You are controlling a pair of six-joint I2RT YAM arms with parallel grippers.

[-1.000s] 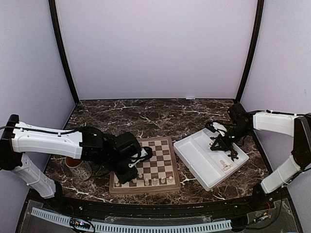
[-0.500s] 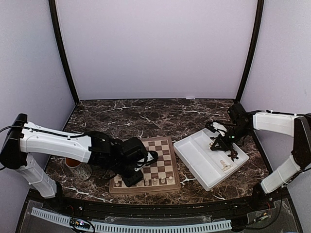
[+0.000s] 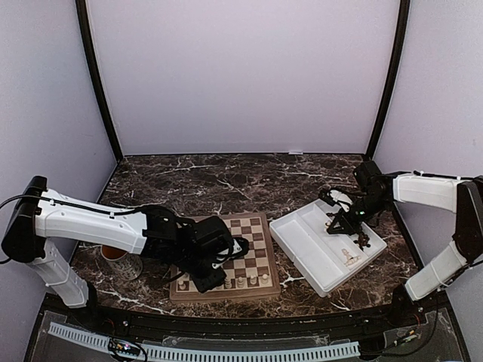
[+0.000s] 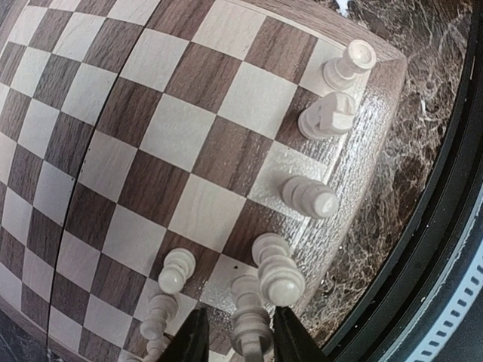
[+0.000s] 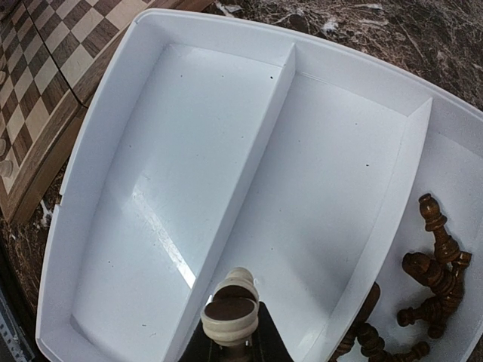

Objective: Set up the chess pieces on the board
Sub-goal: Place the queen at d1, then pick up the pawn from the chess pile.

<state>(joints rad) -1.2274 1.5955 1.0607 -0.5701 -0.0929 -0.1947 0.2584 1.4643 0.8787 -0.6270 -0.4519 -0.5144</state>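
Note:
The chessboard [image 3: 256, 226] lies in front of the left arm, with several cream pieces [image 3: 253, 280] standing along its near row. In the left wrist view my left gripper [image 4: 241, 343] is open, its fingers [image 4: 192, 339] straddling a cream piece [image 4: 249, 328] standing at the board's [image 4: 189, 136] near edge, with a gap showing on its left side. Other cream pieces [image 4: 309, 196] stand along that edge. My right gripper [image 5: 230, 341] is shut on a cream piece [image 5: 230, 317], its brown felt base facing the camera, above the white tray [image 5: 189, 151].
The tray [image 3: 309, 249] sits right of the board; its far-right compartment holds several dark brown pieces [image 5: 434, 279] and the middle one a couple of cream ones [image 3: 349, 257]. A cup [image 3: 121, 260] stands on the marble left of the board. The table's black front rail runs close to the board's near edge.
My left arm has slid to the right along the board's near row. The right arm and its held piece have not moved.

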